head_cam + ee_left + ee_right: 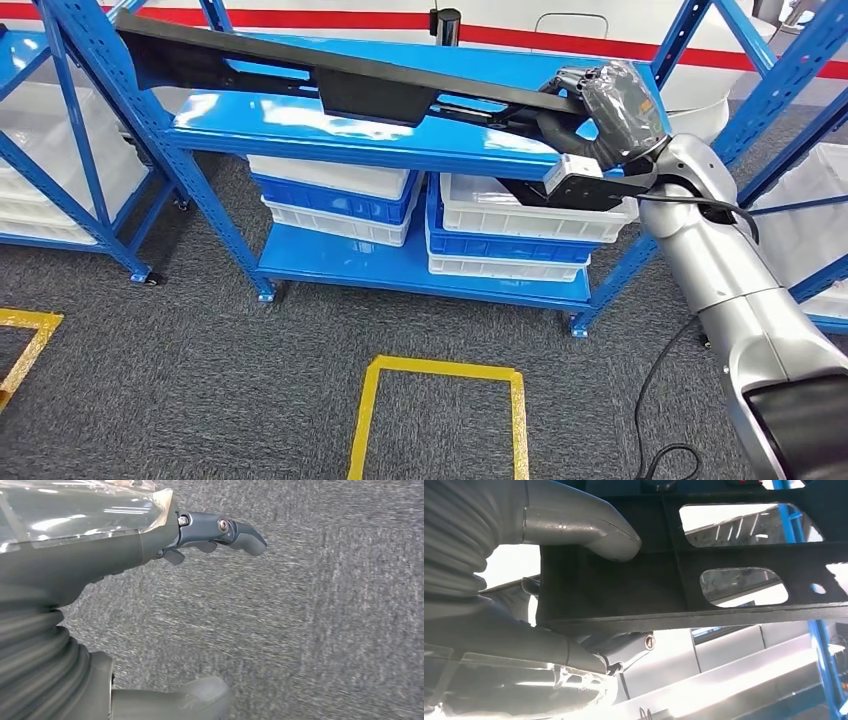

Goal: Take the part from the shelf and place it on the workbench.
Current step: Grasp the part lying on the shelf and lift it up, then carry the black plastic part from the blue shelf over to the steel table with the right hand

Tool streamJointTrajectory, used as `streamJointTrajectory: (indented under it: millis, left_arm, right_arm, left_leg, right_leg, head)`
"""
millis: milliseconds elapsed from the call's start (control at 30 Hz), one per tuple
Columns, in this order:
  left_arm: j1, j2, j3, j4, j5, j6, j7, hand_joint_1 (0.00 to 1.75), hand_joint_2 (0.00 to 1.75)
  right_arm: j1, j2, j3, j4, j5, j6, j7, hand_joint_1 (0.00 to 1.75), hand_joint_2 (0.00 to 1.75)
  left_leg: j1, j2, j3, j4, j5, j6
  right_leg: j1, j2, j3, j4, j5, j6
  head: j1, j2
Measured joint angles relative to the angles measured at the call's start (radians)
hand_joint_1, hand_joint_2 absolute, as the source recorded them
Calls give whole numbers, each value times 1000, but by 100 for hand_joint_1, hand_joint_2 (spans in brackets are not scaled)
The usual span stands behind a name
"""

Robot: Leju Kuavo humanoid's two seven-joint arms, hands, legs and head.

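The long black flat plastic part with cut-out windows [330, 85] spans the top level of the blue steel shelf [400, 140], running from far left to right. We hold it at its right end, and it looks lifted just clear of the shelf top at that end, though we cannot tell whether the left end is touching.

Our right hand [610, 110] is closed on that end. In the right wrist view the thick grey thumb [589, 532] presses one face of the part [674, 590] while darker fingers [624, 652] wrap under the opposite edge. We judge the end grip a matter of reach: the arm comes in from the right side of the shelf, so the part hangs out leftward as a long lever and may sag or twist.

Our left hand [150, 555] hangs over grey carpet [325, 630], holding nothing, its fingers loosely spread.

Below the top level, white and blue plastic crates [520, 225] are stacked on the lower shelf, and more stand to their left. On the near floor lies a yellow taped rectangle [440, 375], probably a standing mark. A red stripe [330, 20] runs along the far white wall.

We can read no brand, label or writing on anything. No workbench is in sight; we judge the carry has yet to begin.
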Motion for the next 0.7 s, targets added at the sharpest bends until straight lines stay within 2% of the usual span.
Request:
streamJointTrajectory:
  millis: [33, 67, 100, 133, 167, 200, 267, 300, 333, 367, 400, 433, 467, 500, 533, 567, 600, 633, 667, 700]
  left_arm:
    - [0, 0, 0, 0, -1, 0, 0, 0, 175]
    - [0, -1, 0, 0, -1, 0, 0, 0, 175]
    - [1, 0, 0, 0, -1, 0, 0, 0, 175]
    - [2, 2, 0, 0, -1, 0, 0, 0, 175]
    - [3, 2, 0, 0, -1, 0, 0, 0, 175]
    - [4, 3, 0, 0, -1, 0, -1, 0, 175]
    - [4, 4, 0, 0, 1, 0, -3, 0, 175]
    - [3, 5, 0, 0, 3, 0, -4, 0, 175]
    - [3, 6, 0, 0, 5, 0, -5, 0, 175]
    - [3, 6, 0, 0, 6, 0, -6, 0, 175]
    - [2, 6, 1, 0, 8, 0, -9, 0, 175]
    - [1, 6, 1, 0, 8, 0, -12, 0, 175]
    - [0, 7, 1, 0, 9, 0, -16, 0, 175]
    - [-3, 7, 2, 0, 9, 0, -19, 0, 175]
    - [-5, 8, 2, -1, 8, 0, -21, 0, 175]
    - [-7, 10, 3, -1, 8, 0, -22, 0, 175]
    - [-7, 10, 3, -1, 6, 0, -22, 0, 175]
    - [-6, 11, 4, -1, 4, -1, -21, 0, 175]
    - [-6, 12, 4, -1, 2, -1, -19, 0, 175]
    - [-6, 14, 5, 0, 0, -2, -18, 0, 175]
  right_arm:
    - [0, 0, 0, -6, 0, 0, 0, 175, 175]
    - [-1, -1, -1, -10, -1, 1, 0, 175, 175]
    - [0, -1, -1, -12, -1, 3, 0, 175, 175]
    - [-1, -1, 0, -12, -1, 5, 0, 175, 175]
    - [-1, -1, 0, -12, -1, 8, 0, 175, 175]
    - [-2, 0, 0, -13, -1, 11, 0, 175, 175]
    - [-3, 2, 1, -14, -1, 14, 0, 175, 175]
    - [-3, 3, 1, -14, -1, 14, 0, 175, 175]
    - [-3, 6, 1, -15, 0, 15, 0, 175, 175]
    - [-3, 9, 2, -15, 0, 16, 0, 175, 175]
    - [-4, 12, 2, -15, 2, 17, 0, 175, 175]
    - [-6, 15, 2, -15, 4, 17, 0, 175, 175]
    - [-9, 17, 2, -15, 6, 16, -3, 175, 175]
    - [-13, 19, 2, -15, 10, 12, -9, 175, 175]
    - [-17, 20, 3, -15, 15, 6, -17, 175, 175]
    - [-19, 21, 4, -16, 18, -2, -30, 175, 175]
    - [-16, 22, 7, -17, 19, -9, -43, 175, 175]
    - [-9, 22, 9, -20, 16, -16, -56, 175, 175]
    - [3, 20, 12, -26, 12, -20, -67, 175, 175]
    - [14, 18, 16, -34, 8, -22, -74, 175, 175]
  left_leg:
    - [0, 1, -4, -2, 12, -4]
    - [0, 1, -6, -6, 24, -9]
    - [1, 1, -8, -11, 36, -15]
    - [3, -1, -11, -10, 32, -21]
    - [6, -2, -20, 9, 2, -28]
    - [10, -3, -32, 43, -45, -36]
    - [22, -2, -60, 167, -159, -52]
    - [28, -2, -69, 229, -184, -60]
    - [34, -1, -70, 278, -187, -68]
    - [41, -1, -57, 297, -167, -75]
    - [48, 0, -28, 286, -139, -81]
    - [54, 0, 18, 242, -121, -87]
    - [59, 0, 77, 172, -122, -92]
    - [60, -2, 128, 105, -137, -92]
    - [59, -4, 163, 52, -155, -89]
    - [53, -6, 178, 21, -167, -82]
    - [48, -6, 173, 13, -165, -70]
    - [44, -4, 164, 10, -155, -56]
    - [40, -2, 153, 8, -141, -40]
    - [39, 1, 140, 5, -127, -26]
  right_leg:
    - [5, 0, 32, -55, -12, -9]
    - [10, 0, 44, -84, -18, -16]
    - [8, 0, 38, -91, -11, -21]
    - [4, -2, 33, -94, 1, -27]
    - [-2, -4, 27, -96, 15, -36]
    - [-8, -6, 18, -98, 30, -44]
    - [-11, -8, -11, -97, 59, -52]
    - [-11, -8, -28, -96, 73, -50]
    - [-13, -8, -45, -94, 86, -47]
    - [-15, -8, -62, -92, 98, -43]
    - [-17, -8, -79, -88, 108, -37]
    - [-19, -8, -94, -82, 117, -31]
    - [-20, -9, -108, -74, 123, -25]
    - [-19, -10, -120, -66, 130, -17]
    - [-18, -11, -129, -61, 138, -8]
    - [-18, -12, -138, -59, 147, 2]
    - [-18, -13, -144, -61, 158, 13]
    - [-20, -13, -152, -58, 159, 19]
    - [-22, -12, -165, -45, 144, 20]
    - [-24, -11, -183, -14, 111, 15]
  head:
    - [-1, 0]
    - [-2, 0]
    - [-4, 0]
    - [-3, 0]
    - [-4, 0]
    - [-5, 0]
    - [-7, 0]
    - [-7, 0]
    - [-6, 0]
    - [-7, 0]
    - [-6, 0]
    - [-7, 0]
    - [-7, 0]
    - [-6, 0]
    - [-5, 0]
    - [-4, 0]
    - [-4, 0]
    - [-4, 0]
    - [-3, 0]
    - [-2, 0]
